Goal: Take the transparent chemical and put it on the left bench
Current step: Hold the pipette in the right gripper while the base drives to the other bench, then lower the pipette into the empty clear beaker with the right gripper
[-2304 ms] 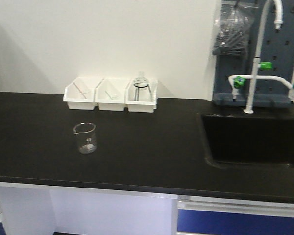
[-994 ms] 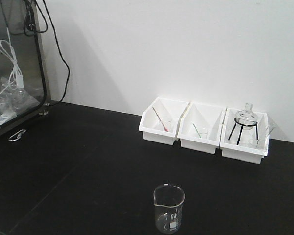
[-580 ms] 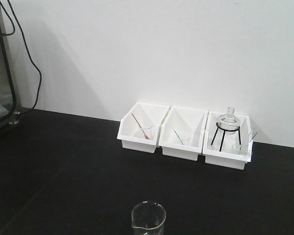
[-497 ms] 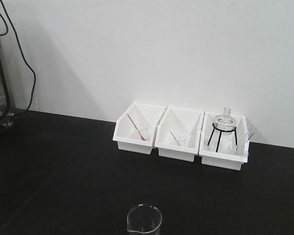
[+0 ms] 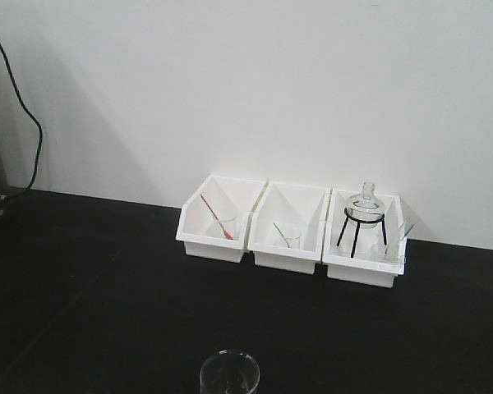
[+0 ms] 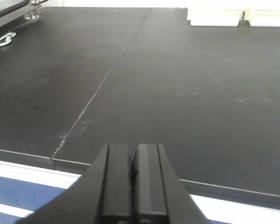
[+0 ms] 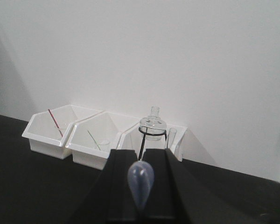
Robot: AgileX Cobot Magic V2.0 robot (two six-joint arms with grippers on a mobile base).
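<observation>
The right pincer (image 7: pixel 141 156) grips a pipette (image 7: pixel 140 182); left pincer (image 6: pixel 134 148) closed, empty

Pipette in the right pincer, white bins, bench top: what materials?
Pipette: probably soft plastic; the bulb is cloudy and translucent.
Bins: opaque white moulded plastic, slight sheen.
Bench top: matte black, maybe resin or laminate; the look leaves it open.

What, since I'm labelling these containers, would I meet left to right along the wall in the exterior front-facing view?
First white plastic bin with a red-filled pipette, second white bin with a thin greenish rod, third white bin with a round glass flask on a black tripod.
</observation>
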